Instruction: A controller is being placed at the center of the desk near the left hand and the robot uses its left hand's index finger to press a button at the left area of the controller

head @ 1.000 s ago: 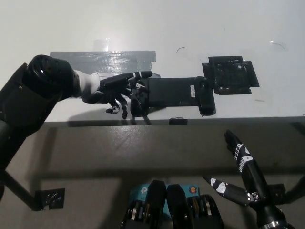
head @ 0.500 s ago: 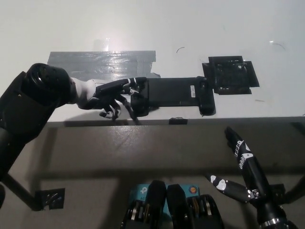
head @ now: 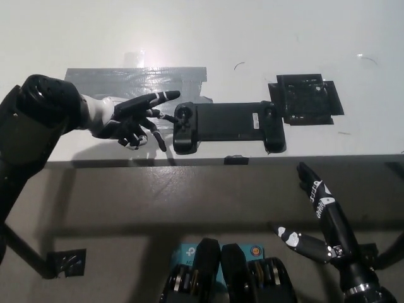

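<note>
So our left hand [head: 136, 117] has mostly pulled back off the controller [head: 226, 126] in the last second: a moment ago its fingers were draped right over the left grip, and now it sits just beside that end with one fingertip still reaching the plastic. It's holding nothing, fingers spread, one stretched out toward the controller and the rest curled loosely under. We read that as the hand being in place for the press, though we can't confirm the button actually went down. With only one fingertip still at the left grip, the left stick [head: 184, 112] is in plain view now. The controller itself hasn't budged; it lies flat and lengthwise near the front edge of the desk, about the middle, between the grey tape patch [head: 136, 77] behind our hand and the black square pad [head: 307, 98] just off its right end. Our right hand [head: 315, 218] rests low at the bottom right, in front of the desk edge, empty with fingers apart. Writing-wise: there's a small pale mark [head: 255, 120] near the controller's right grip, way too tiny to read, and no brand we can make out.
</note>
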You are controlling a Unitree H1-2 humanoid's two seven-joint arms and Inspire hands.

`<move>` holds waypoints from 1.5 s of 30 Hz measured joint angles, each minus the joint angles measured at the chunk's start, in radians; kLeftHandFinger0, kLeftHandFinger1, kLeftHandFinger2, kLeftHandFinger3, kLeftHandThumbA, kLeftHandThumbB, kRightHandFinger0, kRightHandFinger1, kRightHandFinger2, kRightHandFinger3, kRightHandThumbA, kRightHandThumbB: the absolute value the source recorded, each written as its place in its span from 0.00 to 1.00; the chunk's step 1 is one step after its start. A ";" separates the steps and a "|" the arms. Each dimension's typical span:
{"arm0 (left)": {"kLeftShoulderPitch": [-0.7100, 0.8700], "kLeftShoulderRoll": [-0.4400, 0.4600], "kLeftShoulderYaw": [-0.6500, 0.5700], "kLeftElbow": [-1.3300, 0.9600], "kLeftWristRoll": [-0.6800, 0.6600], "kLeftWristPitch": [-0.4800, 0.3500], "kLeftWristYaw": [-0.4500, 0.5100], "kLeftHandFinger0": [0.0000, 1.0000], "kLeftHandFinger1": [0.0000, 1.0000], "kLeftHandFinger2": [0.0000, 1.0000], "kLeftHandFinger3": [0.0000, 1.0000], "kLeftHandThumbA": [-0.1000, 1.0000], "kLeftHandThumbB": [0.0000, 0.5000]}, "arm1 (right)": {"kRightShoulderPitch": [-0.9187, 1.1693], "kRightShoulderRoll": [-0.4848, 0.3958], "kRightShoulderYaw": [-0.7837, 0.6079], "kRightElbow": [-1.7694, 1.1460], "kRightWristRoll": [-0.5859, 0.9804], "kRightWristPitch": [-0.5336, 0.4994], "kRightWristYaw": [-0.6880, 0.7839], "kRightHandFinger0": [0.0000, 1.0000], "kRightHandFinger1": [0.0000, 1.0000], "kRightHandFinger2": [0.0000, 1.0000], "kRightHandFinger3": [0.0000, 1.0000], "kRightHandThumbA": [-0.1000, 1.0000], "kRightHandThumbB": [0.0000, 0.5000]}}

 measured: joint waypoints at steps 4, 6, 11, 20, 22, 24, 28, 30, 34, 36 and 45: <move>-0.008 -0.002 0.003 0.015 0.006 0.000 -0.004 0.00 0.11 0.47 1.00 1.00 0.92 | -0.002 0.000 -0.001 0.000 0.000 0.001 0.000 0.97 1.00 1.00 1.00 0.85 0.37; -0.009 -0.002 0.004 0.016 0.009 0.000 -0.005 0.00 0.15 0.50 1.00 1.00 0.89 | -0.002 0.000 -0.001 0.000 0.000 0.002 0.000 0.97 1.00 1.00 1.00 0.85 0.37; -0.009 -0.007 0.008 0.017 0.011 0.000 -0.016 0.00 0.12 0.50 1.00 1.00 0.95 | -0.002 0.000 -0.002 0.000 0.000 0.004 0.000 0.97 1.00 1.00 1.00 0.84 0.36; -0.008 -0.025 0.010 0.025 0.015 0.000 -0.024 0.00 0.15 0.49 1.00 1.00 0.94 | -0.003 0.000 -0.002 0.000 0.001 0.005 0.000 0.97 1.00 1.00 1.00 0.83 0.36; -0.008 -0.026 0.011 0.025 0.018 0.000 -0.024 0.00 0.13 0.46 1.00 1.00 0.94 | -0.004 0.000 -0.002 0.000 0.001 0.005 0.001 0.97 1.00 1.00 1.00 0.84 0.36; -0.008 -0.027 0.012 0.025 0.021 0.001 -0.024 0.00 0.13 0.45 1.00 1.00 0.93 | -0.005 0.000 -0.002 0.000 0.001 0.005 0.001 0.97 1.00 1.00 1.00 0.84 0.36; -0.009 -0.028 0.013 0.028 0.023 0.001 -0.024 0.00 0.12 0.45 1.00 1.00 0.94 | -0.006 0.000 -0.002 0.000 0.001 0.006 0.000 0.97 1.00 1.00 1.00 0.83 0.35; -0.009 -0.028 0.014 0.028 0.024 0.001 -0.025 0.00 0.13 0.46 1.00 1.00 0.95 | -0.006 0.000 -0.002 0.000 0.001 0.007 0.001 0.97 1.00 1.00 1.00 0.83 0.35; -0.009 -0.028 0.015 0.028 0.025 0.001 -0.025 0.00 0.14 0.47 1.00 1.00 0.92 | -0.010 0.000 -0.002 0.000 0.001 0.008 0.001 0.96 1.00 1.00 1.00 0.83 0.35; -0.009 -0.028 0.015 0.028 0.026 0.001 -0.026 0.00 0.13 0.44 1.00 1.00 0.92 | -0.011 0.000 -0.002 0.000 0.001 0.009 0.001 0.96 1.00 1.00 1.00 0.83 0.35; -0.008 -0.028 0.014 0.021 0.035 0.001 -0.031 0.00 0.06 0.40 1.00 1.00 0.94 | -0.017 0.000 -0.002 -0.001 0.002 0.019 0.001 0.96 1.00 1.00 1.00 0.82 0.35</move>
